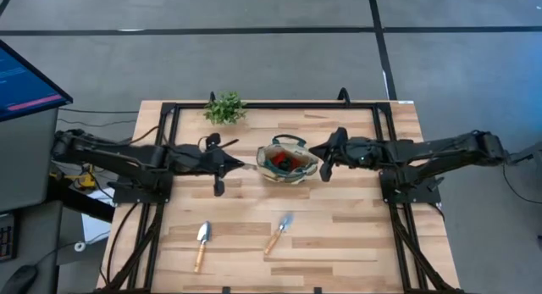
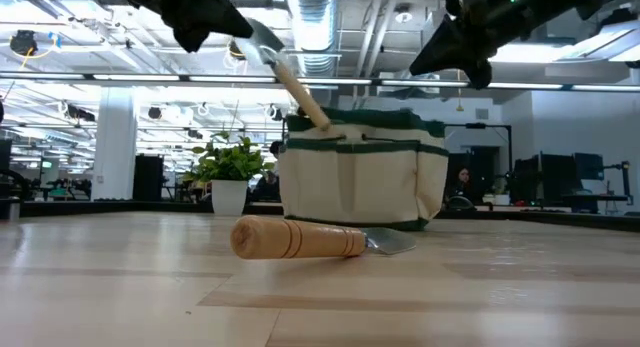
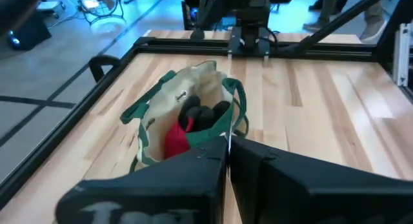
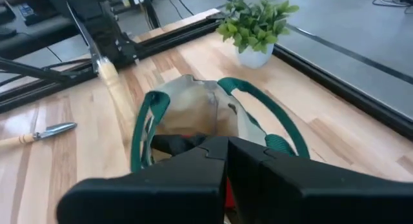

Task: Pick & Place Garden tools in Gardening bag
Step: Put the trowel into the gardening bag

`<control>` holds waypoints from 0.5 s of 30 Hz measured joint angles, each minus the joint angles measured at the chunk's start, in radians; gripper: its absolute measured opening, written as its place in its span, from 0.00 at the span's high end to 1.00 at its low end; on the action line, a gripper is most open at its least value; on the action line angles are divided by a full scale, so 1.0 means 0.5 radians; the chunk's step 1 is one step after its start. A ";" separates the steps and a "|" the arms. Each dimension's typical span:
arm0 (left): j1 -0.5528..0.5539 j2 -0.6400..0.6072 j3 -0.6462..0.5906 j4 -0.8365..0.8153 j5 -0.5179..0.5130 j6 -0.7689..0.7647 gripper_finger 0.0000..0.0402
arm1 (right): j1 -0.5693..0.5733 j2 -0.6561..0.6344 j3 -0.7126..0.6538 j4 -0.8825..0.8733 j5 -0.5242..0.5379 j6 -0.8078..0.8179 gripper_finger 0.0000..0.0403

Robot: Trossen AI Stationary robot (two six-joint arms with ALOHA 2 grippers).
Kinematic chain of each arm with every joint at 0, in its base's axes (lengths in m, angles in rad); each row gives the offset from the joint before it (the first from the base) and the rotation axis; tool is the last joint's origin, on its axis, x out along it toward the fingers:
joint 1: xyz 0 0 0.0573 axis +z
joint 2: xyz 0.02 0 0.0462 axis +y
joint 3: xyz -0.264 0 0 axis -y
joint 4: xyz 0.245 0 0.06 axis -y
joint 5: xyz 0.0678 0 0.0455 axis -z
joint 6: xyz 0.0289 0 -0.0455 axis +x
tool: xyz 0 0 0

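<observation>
Tools first, from overhead: my left gripper (image 1: 222, 163) is clamped on one trowel (image 1: 244, 167), just beside the left rim of the gardening bag (image 1: 288, 159). Two more trowels lie on the near part of the table (image 1: 356, 243), one to the left (image 1: 202, 243) and one nearer the middle (image 1: 278, 233), well apart from the bag. My right gripper (image 1: 326, 164) hangs at the bag's right rim. One potted plant (image 1: 225, 108) stands at the far edge.

At table height, I see that I hold the trowel by its metal head, with the wooden handle slanting down to the bag's near rim. I cannot tell whether it touches.

My left wrist camera shows my fingers (image 3: 193, 179) pressed together, and below them the open bag with red-and-black gardening gloves inside.

My right wrist camera shows that gripper's fingers (image 4: 193, 172) closed to a thin seam over the bag. I cannot tell whether they pinch any fabric.

Count: three trowels outside the bag, gloves inside, one bag, one plant.

The risk, as I judge it, is the slant. If I let go with the handle on the soft rim instead of past it, the trowel may slide down outside or fold the wall inward. The metal head could also catch a green loop handle. If my right gripper is not steadying the bag, a push from the left could tip it over.
</observation>
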 joint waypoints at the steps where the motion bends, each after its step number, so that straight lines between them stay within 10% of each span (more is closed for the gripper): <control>1: -0.014 -0.020 0.000 0.001 -0.001 0.000 1.00 | 0.007 0.014 0.000 0.004 0.002 0.007 1.00; 7: -0.135 -0.129 0.000 -0.081 -0.017 0.008 1.00 | 0.007 0.065 0.000 -0.003 0.002 0.010 1.00; 15: -0.228 -0.312 0.000 -0.463 -0.526 -0.063 1.00 | 0.006 0.054 0.000 -0.001 0.001 0.010 1.00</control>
